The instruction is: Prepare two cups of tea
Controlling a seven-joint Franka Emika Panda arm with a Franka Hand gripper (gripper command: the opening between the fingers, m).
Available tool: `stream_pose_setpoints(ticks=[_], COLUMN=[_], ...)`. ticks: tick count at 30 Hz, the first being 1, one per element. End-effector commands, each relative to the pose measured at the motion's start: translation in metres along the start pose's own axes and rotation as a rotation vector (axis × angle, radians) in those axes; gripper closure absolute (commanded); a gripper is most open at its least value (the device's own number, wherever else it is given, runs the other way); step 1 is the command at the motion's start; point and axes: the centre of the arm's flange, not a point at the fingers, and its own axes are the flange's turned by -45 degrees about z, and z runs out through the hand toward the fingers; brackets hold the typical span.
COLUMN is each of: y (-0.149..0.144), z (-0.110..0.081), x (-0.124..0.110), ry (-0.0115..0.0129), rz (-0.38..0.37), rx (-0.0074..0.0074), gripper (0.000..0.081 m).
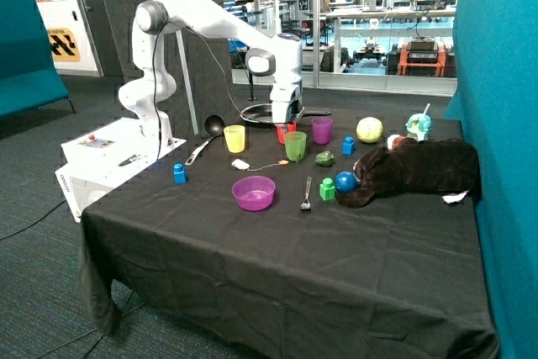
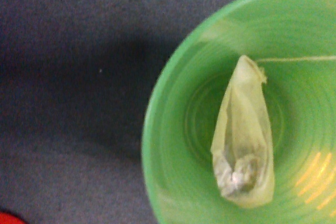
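Observation:
A green cup (image 1: pixel 295 145) stands mid-table, and in the wrist view the green cup (image 2: pixel 241 108) holds a tea bag (image 2: pixel 244 140) lying on its bottom, its string (image 2: pixel 299 59) running over the rim. My gripper (image 1: pixel 287 126) hangs just above this cup, at its rim. A second tea bag (image 1: pixel 241 164) lies on the black cloth in front of a yellow cup (image 1: pixel 234 138), its string stretching to a tag (image 1: pixel 282 162). A purple cup (image 1: pixel 322 130) stands beside the green one, and a red cup (image 1: pixel 282 132) is partly hidden behind my gripper.
A black pan (image 1: pixel 261 113) sits behind the cups and a ladle (image 1: pixel 210 130) beside the yellow cup. In front lie a purple bowl (image 1: pixel 253 192), a fork (image 1: pixel 306 195), blocks (image 1: pixel 179 173), a blue ball (image 1: pixel 345 181) and a brown plush toy (image 1: pixel 416 170).

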Motion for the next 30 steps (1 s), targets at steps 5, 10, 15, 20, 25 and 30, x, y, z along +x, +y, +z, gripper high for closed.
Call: stream_pose_setpoints(ticks=[5,10,15,20,25,30], y=[0.004,0.017,0.032,0.051,0.073,0.082], z=[-0.008,-0.004,0.000,0.002,0.006,0.013], x=[-0.043,-0.071,-0.097,-0.120,-0.141,-0.145], ry=[-0.0042,-0.0042,-0.0042,-0.0042,-0.0043,-0.0043], rz=[0.019,0.069,0.126,0.218,0.298,0.330], rx=[0.0007,0.0006,0.0005,0.0003,0.0001,0.0001], gripper=[0.0309,0.0319,0.0321,0.0317,0.0303,0.0288])
